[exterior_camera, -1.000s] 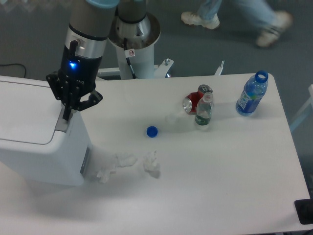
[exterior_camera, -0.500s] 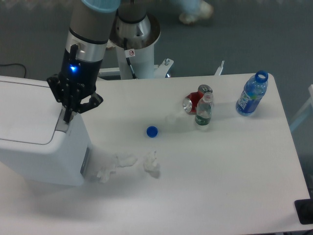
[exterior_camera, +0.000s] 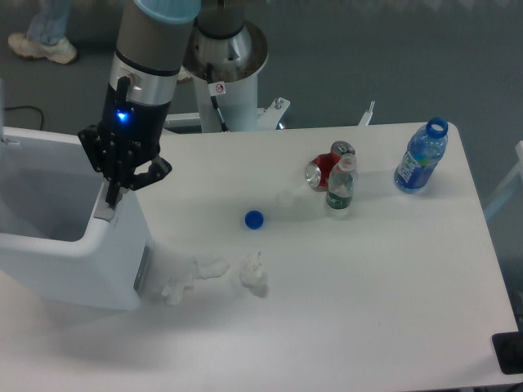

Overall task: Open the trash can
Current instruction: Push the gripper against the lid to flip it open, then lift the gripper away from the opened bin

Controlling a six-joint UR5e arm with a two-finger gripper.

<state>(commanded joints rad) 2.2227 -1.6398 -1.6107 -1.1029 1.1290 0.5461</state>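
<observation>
The trash can (exterior_camera: 106,265) is a big white bin at the left edge of the table, and its top now stands open, showing the hollow inside (exterior_camera: 41,200). Its lid has swung up at the far left and is mostly out of frame. My gripper (exterior_camera: 111,194) points down at a slant over the bin's right rim, fingers together, with the tips pressing on the grey push tab (exterior_camera: 104,215).
On the table lie a blue cap (exterior_camera: 254,219) and crumpled tissues (exterior_camera: 209,266) beside the bin. Farther right are a red can (exterior_camera: 321,172), a small clear bottle (exterior_camera: 341,186) and a blue bottle (exterior_camera: 421,158). The robot base (exterior_camera: 225,61) stands behind.
The flat white lid that covered the bin has popped open, exposing the inside. My gripper has stayed on the tab. A person has walked leftwards in the background.
</observation>
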